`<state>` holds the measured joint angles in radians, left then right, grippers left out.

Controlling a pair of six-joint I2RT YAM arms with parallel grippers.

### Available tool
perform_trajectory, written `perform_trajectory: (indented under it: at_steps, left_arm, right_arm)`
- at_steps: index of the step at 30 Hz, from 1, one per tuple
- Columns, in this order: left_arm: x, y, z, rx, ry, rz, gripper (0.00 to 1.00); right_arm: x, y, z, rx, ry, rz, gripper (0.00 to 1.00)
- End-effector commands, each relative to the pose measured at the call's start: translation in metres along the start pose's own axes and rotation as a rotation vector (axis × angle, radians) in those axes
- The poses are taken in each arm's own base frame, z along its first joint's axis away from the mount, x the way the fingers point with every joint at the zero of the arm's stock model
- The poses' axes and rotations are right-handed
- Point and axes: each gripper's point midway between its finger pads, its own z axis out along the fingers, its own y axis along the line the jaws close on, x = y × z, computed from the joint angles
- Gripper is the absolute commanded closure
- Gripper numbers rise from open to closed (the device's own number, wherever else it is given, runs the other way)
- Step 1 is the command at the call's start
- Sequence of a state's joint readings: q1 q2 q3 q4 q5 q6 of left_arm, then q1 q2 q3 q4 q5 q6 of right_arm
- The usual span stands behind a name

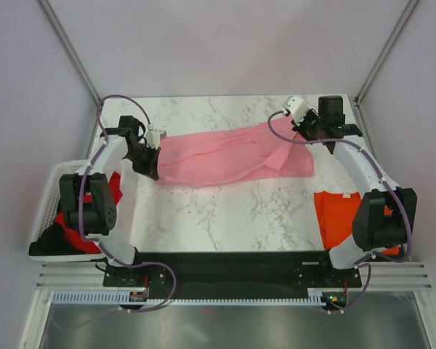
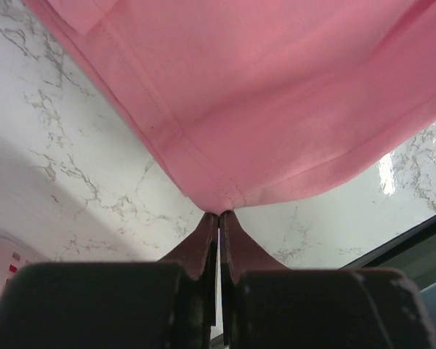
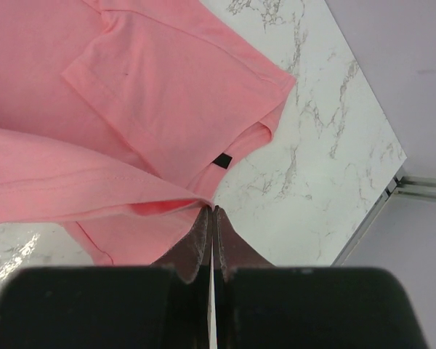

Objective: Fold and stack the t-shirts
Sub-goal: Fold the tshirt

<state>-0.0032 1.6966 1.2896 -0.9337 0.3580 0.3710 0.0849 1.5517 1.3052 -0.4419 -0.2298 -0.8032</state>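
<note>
The light pink t-shirt [image 1: 229,154] hangs stretched between my two grippers across the far half of the marble table [image 1: 225,211]. My left gripper [image 1: 151,164] is shut on its left corner, seen in the left wrist view [image 2: 219,213] under the pink t-shirt [image 2: 276,94]. My right gripper [image 1: 310,135] is shut on its right end; the right wrist view [image 3: 212,208] shows the pink t-shirt [image 3: 131,94] with a sleeve and a black neck label. The bright orange t-shirt [image 1: 339,216] lies folded at the right. The red t-shirt [image 1: 80,229] lies in the basket.
A white lattice basket [image 1: 52,190] stands at the table's left edge, with a black thing in its near corner. The table's right edge and frame rail [image 3: 392,196] are close to my right gripper. Pale walls enclose the back and sides.
</note>
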Motion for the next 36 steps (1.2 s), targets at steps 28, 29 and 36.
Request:
perform_trajectory:
  at_steps: [28, 29, 36]
  left_arm:
    - [-0.035, 0.048, 0.022, -0.026, 0.026, -0.097, 0.98]
    - [-0.035, 0.050, 0.021, -0.028, 0.025, -0.104, 0.98]
    - [-0.034, 0.055, 0.027, -0.037, 0.038, -0.135, 0.98]
  right_arm:
    - [-0.029, -0.059, 0.096, 0.042, -0.048, 0.025, 1.00]
    - [-0.028, -0.058, 0.099, 0.040, -0.046, 0.023, 1.00]
    - [-0.025, -0.057, 0.115, 0.033, -0.032, 0.025, 1.00]
